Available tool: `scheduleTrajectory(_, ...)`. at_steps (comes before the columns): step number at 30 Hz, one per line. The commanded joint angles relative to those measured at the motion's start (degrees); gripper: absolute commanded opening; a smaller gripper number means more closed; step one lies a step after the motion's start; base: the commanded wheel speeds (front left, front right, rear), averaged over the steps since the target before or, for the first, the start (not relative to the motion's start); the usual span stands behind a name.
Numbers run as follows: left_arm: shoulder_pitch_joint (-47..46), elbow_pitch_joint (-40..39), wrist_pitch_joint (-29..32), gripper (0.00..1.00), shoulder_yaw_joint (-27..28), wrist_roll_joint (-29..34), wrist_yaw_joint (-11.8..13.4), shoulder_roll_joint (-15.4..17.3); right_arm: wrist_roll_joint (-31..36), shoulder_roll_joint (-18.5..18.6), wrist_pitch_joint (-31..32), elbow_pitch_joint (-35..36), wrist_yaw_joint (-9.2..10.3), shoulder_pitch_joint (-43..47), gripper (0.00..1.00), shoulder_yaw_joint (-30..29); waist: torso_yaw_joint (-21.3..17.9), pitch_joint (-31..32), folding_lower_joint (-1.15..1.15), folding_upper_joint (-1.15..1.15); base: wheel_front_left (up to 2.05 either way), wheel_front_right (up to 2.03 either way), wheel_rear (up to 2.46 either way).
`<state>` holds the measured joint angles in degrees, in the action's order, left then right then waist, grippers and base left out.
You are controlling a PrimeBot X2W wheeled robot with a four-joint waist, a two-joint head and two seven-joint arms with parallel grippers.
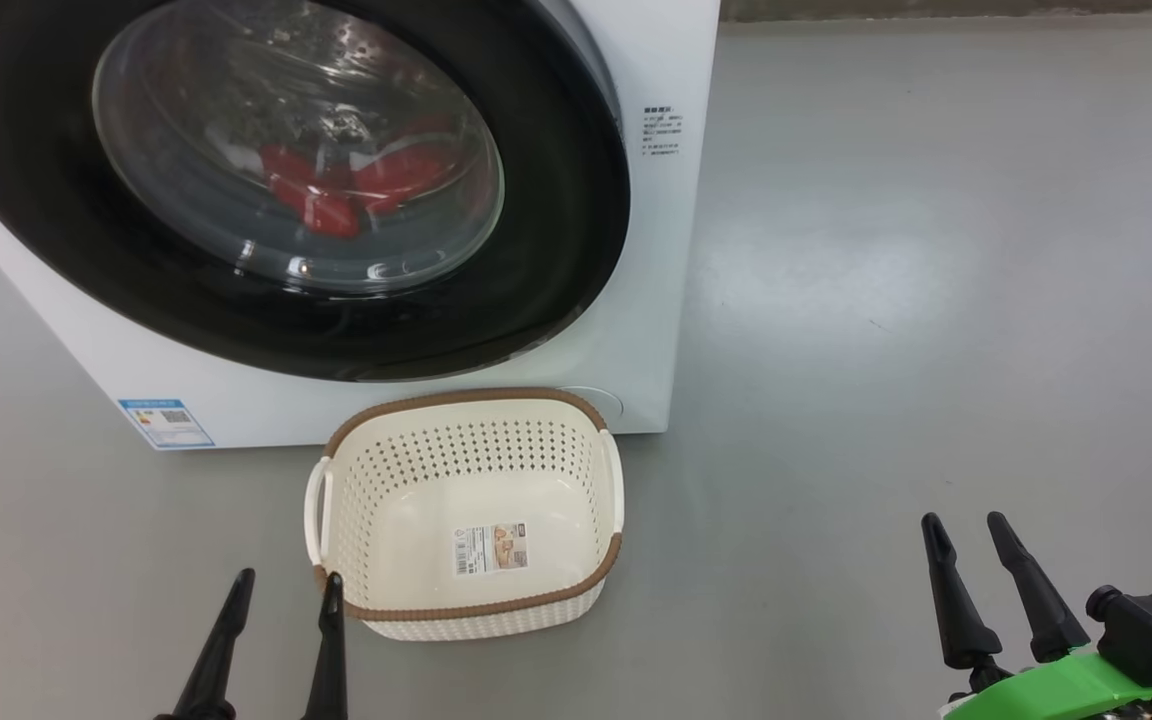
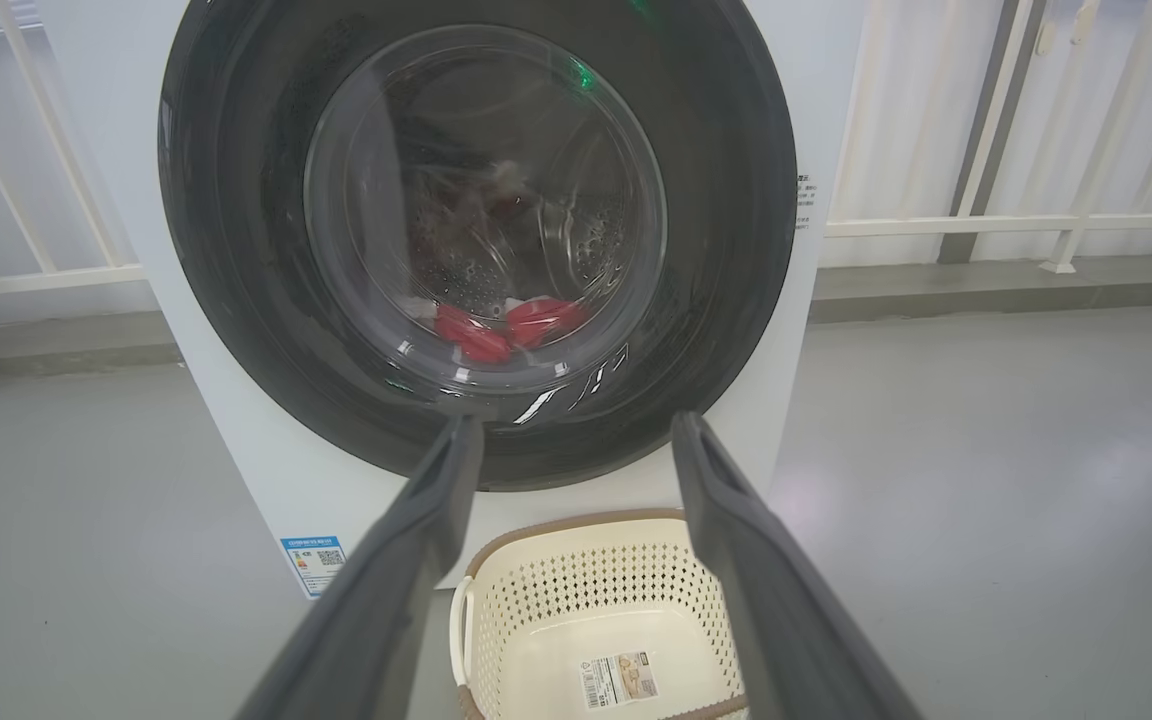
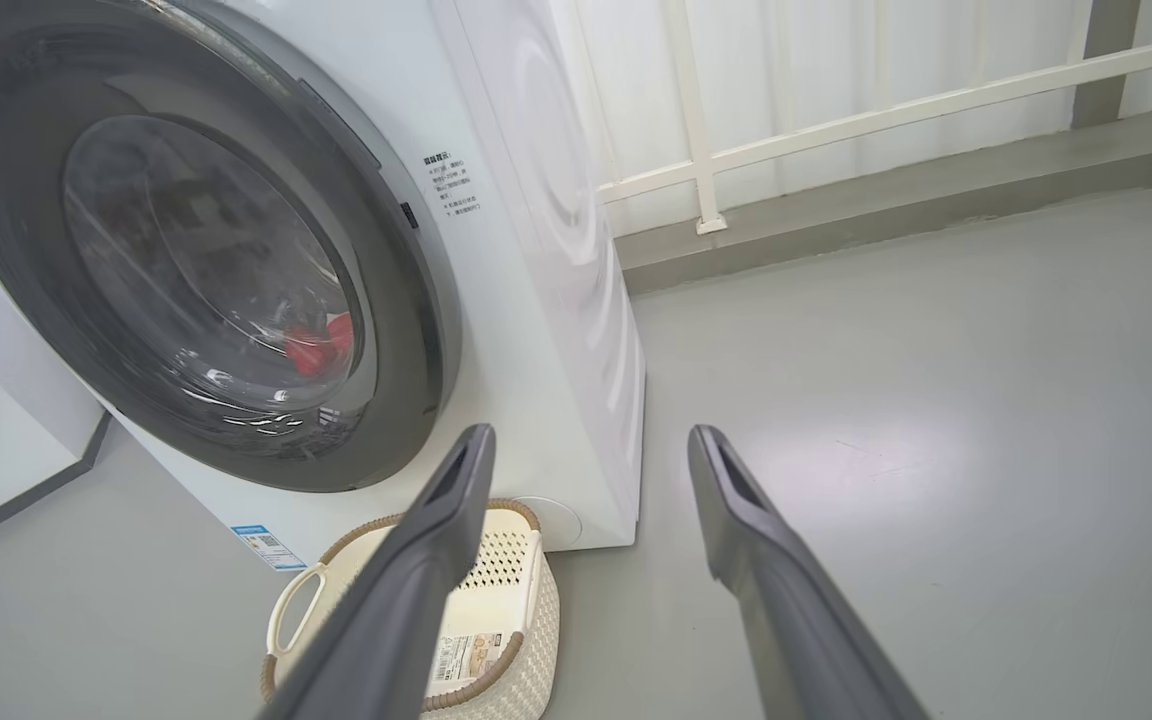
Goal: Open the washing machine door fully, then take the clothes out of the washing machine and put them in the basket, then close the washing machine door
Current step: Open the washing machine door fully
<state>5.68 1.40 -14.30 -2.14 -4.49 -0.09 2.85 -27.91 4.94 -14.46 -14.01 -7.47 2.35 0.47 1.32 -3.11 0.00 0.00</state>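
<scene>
The white washing machine (image 1: 651, 300) (image 2: 236, 440) (image 3: 536, 250) stands on the floor with its round black-rimmed door (image 1: 556, 230) (image 2: 736, 220) (image 3: 406, 300) shut. Red clothes (image 1: 346, 185) (image 2: 506, 325) (image 3: 321, 345) lie in the drum behind the glass. The cream basket (image 1: 471, 600) (image 2: 536, 600) (image 3: 526, 610) with a brown rim sits empty on the floor just before the machine. My left gripper (image 1: 289, 585) (image 2: 576, 430) is open, low at the basket's near left corner. My right gripper (image 1: 966, 525) (image 3: 591, 440) is open, well right of the basket over bare floor.
Grey floor (image 1: 936, 250) stretches to the right of the machine. A white railing (image 3: 836, 110) (image 2: 986, 220) and a low kerb run behind it. A blue label sticker (image 1: 166, 422) marks the machine's lower left front.
</scene>
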Motion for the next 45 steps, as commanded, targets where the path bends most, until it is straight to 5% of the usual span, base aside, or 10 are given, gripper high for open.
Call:
scheduleTrajectory(1,-1.5,-1.1,-0.7,1.0,1.7,0.6,-0.3,0.2,-0.5,0.4,-0.5,1.9,-0.02,-1.2,0.0,1.2,0.4,-0.1,0.0,0.0,0.0,0.0,0.0)
scheduleTrajectory(26,-7.2,-0.5,-0.7,1.0,-4.5,-0.8,-1.5,0.0,-10.6,0.4,-0.5,1.7,-0.02,-26.4,0.0,3.0,8.3,-8.1,0.0,0.0,0.0,0.0,0.0)
scheduleTrajectory(45,-12.2,0.3,-0.7,1.0,-8.2,-3.6,-1.7,0.0,-16.1,7.1,-0.5,-8.2,-0.02,-46.8,0.0,7.1,15.2,-16.0,0.0,0.0,0.0,0.0,0.0)
